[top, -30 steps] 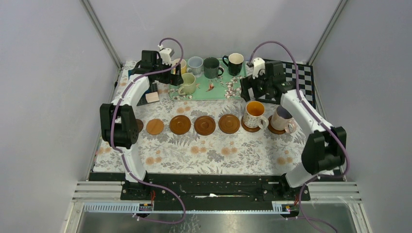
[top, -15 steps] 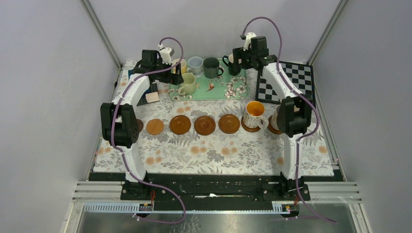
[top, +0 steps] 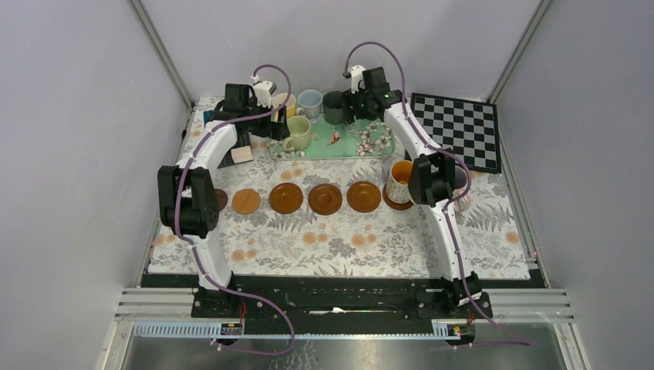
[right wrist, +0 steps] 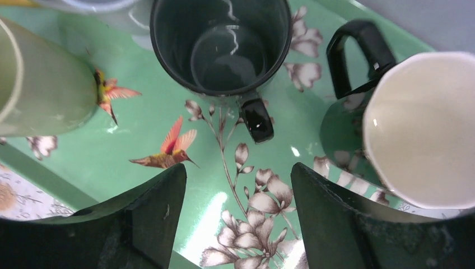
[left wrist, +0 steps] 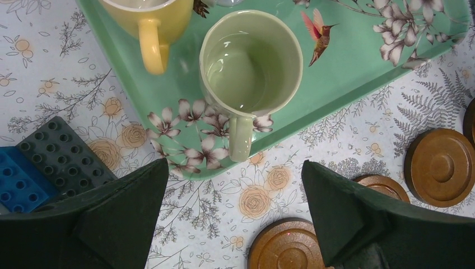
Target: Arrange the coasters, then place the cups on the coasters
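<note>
Jaws stand apart and empty on the left gripper [left wrist: 234,168] and the right gripper [right wrist: 238,171]. Nearer than the tray [top: 362,142], the coasters [top: 325,199] lie in a row, with the floral mug [top: 402,182] on one. The left gripper hangs over the tray's near left corner, above the pale green mug [left wrist: 250,61]. The right gripper has swung from off the tray's right end to its far side, between the dark green mug [right wrist: 221,42] and the black mug [right wrist: 420,123].

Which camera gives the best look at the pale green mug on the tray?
The left wrist view: the pale green mug sits near the middle, large, open top and handle both clear. The top external view shows it whole but small. The right wrist view catches only part of its side.
</note>
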